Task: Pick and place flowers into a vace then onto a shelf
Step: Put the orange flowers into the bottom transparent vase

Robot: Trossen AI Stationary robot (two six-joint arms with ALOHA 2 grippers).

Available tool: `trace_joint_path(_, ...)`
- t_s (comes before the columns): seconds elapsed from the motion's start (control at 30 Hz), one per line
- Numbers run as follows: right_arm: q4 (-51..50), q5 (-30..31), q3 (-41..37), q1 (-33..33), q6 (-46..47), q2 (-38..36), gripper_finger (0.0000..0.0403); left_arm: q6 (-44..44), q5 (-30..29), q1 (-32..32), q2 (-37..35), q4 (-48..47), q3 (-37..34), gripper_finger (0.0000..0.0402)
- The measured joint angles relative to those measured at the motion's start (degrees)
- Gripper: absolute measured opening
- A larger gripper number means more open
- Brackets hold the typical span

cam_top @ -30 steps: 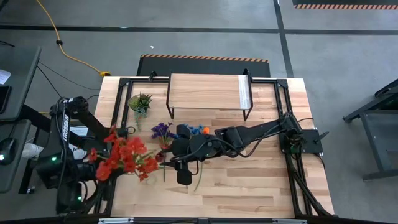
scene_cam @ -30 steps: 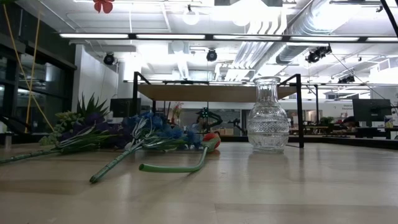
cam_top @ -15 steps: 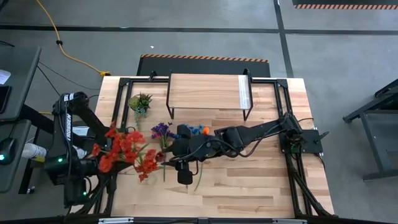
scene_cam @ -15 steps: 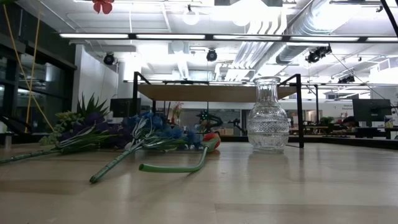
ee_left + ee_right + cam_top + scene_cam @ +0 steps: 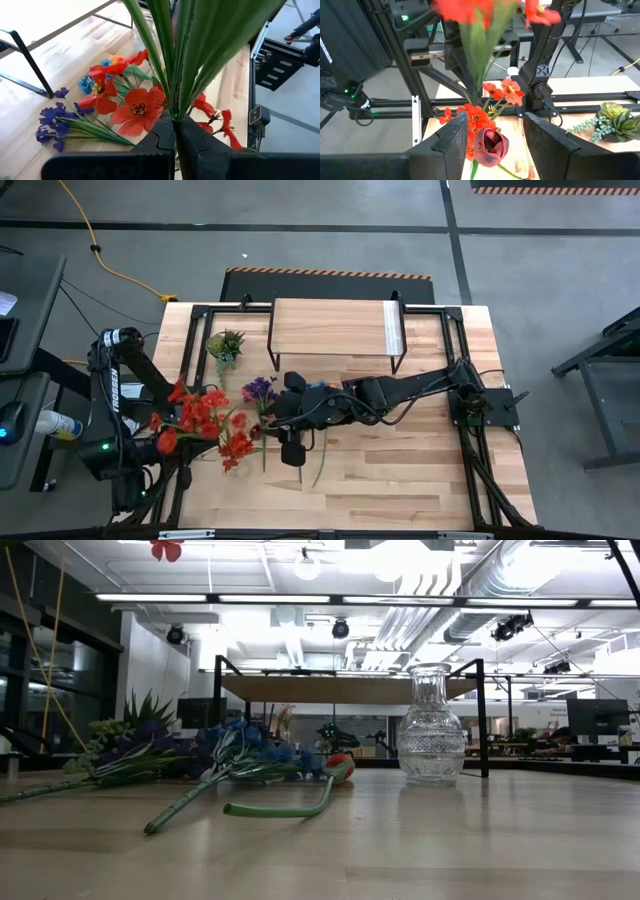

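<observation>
My left gripper [image 5: 175, 127] is shut on a bunch of red flowers [image 5: 200, 418] and holds it in the air over the table's left part. More red blooms [image 5: 236, 448] hang in the air below it. Purple [image 5: 260, 390], blue [image 5: 313, 388] and orange [image 5: 330, 390] flowers lie mid-table. The glass vase [image 5: 430, 738] stands upright on the table with nothing in it. The shelf [image 5: 335, 328] stands at the far edge. My right gripper [image 5: 495, 116] hangs high over the middle, pointing left, its fingers apart. A dark red bloom [image 5: 490, 146] shows between the fingers. My left gripper pinches the green stems of the red flowers at their lower ends [image 5: 175, 112] between its two fingers. The fingers slant downward toward the table's right. The stems rise from the fingers and fan out upward, and the whole bunch is clear of the table.
A small green spiky plant [image 5: 225, 345] sits at the far left, beside the shelf's black legs. A loose green stem [image 5: 280, 808] curves across the table in front of the lying flowers. Black frame rails run along the table's left and right edges.
My left gripper has come down with the red bunch and has rolled a little. In the high view the blooms have drawn together and shifted slightly toward the far edge. The flowers on the table and the vase have stayed where they were.
</observation>
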Motion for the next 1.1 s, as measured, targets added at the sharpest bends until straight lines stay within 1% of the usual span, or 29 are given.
trace_joint_path(0.33, 0.00, 0.02, 0.00, -0.11, 0.00, 0.00, 0.0181, -2.47, -0.33, 0.02, 0.04, 2.21, -3.74, 0.0035)
trace_joint_path(0.5, 0.02, 0.46, 0.00, -0.11, 0.00, 0.00, 0.0181, -2.14, 1.08, 0.00, 0.02, 3.17, -4.00, 0.0035)
trace_joint_path(0.77, 0.02, 0.63, 0.00, -0.11, 0.00, 0.00, 0.0181, -2.11, 1.79, 0.00, 0.45, 3.70, -4.39, 0.0035)
trace_joint_path(0.97, 0.02, 0.63, 0.00, -0.11, 0.00, 0.00, 0.0181, -3.15, 0.90, 0.01, 0.87, 9.53, -8.79, 0.0035)
trace_joint_path(1.1, 0.03, 0.63, 0.00, -0.11, 0.00, 0.00, 0.0181, -3.73, 0.74, 0.00, 0.90, 11.01, -10.34, 0.0035)
